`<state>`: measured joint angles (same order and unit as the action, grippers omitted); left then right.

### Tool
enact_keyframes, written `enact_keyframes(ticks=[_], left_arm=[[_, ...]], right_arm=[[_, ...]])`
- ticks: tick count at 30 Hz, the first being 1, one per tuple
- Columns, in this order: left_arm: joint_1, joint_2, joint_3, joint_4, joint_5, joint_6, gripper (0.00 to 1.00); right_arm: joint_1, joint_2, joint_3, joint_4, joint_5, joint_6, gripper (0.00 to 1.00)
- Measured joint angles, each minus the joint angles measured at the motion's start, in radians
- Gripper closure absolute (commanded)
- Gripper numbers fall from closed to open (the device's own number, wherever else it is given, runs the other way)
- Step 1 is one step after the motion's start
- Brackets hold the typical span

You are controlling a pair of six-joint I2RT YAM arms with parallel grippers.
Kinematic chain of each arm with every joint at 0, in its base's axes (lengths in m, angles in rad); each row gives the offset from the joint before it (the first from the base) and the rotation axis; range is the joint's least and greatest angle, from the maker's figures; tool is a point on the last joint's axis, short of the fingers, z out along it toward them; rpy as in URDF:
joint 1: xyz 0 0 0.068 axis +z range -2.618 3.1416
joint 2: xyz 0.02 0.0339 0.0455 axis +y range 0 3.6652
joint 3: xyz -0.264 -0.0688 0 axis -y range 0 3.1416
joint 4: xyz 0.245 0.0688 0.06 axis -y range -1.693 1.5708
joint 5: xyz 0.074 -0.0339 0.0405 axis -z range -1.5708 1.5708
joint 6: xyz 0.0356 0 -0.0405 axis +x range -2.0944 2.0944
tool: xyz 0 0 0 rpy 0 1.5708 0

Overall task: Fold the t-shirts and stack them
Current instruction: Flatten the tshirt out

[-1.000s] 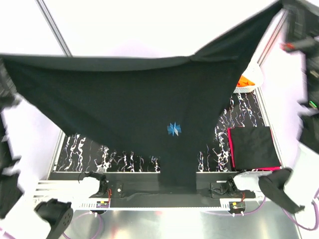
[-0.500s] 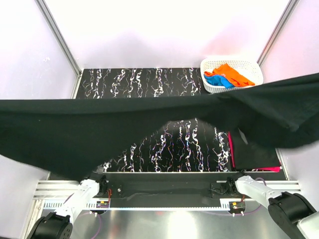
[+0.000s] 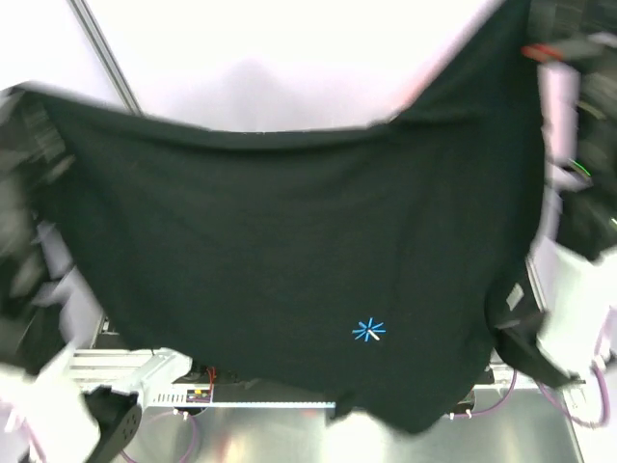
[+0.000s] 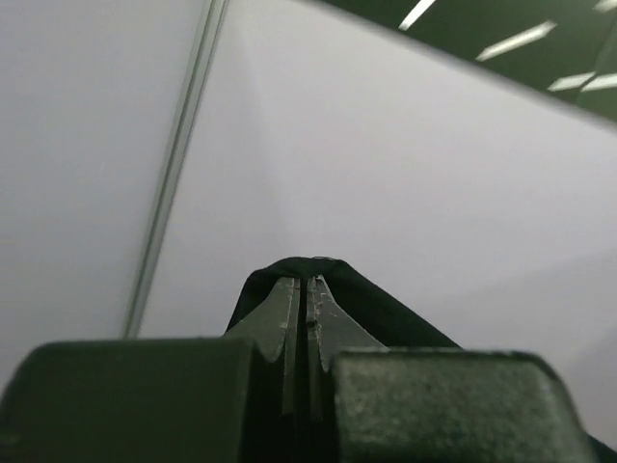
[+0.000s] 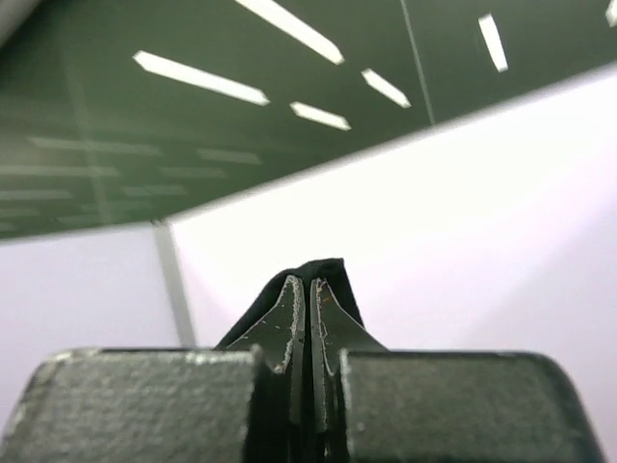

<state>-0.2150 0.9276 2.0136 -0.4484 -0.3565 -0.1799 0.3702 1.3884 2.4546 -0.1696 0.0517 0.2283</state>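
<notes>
With the left hand (image 4: pixel 301 285) and right hand (image 5: pixel 307 285) each clamped on an edge of the shirt (image 3: pixel 289 260) hanging spread between them, lowering both evenly should lay it flat.

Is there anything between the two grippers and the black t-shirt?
Nothing visible. The left gripper and the right gripper are each shut directly on an edge of the black t-shirt, which hangs spread between them.
</notes>
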Motion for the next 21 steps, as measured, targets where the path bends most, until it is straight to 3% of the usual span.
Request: enact_keyframes(ticks=[6,13,21], left_arm=[[0.029,0.241,-0.269,0.055,-0.098,0.071,1.00],[0.162,0.425,-0.606,0.073,-0.090,0.041,1.00],[0.327,0.666,-0.665,0.254,-0.002,-0.013,1.00]], right_arm=[[0.000,0.264,-0.090,0.009,0.038,-0.050,1.00],[0.000,0.501,-0.385,0.047,0.045,-0.088,1.00],[-0.003,0.695,-0.422,0.143,0.046,-0.101,1.00]])
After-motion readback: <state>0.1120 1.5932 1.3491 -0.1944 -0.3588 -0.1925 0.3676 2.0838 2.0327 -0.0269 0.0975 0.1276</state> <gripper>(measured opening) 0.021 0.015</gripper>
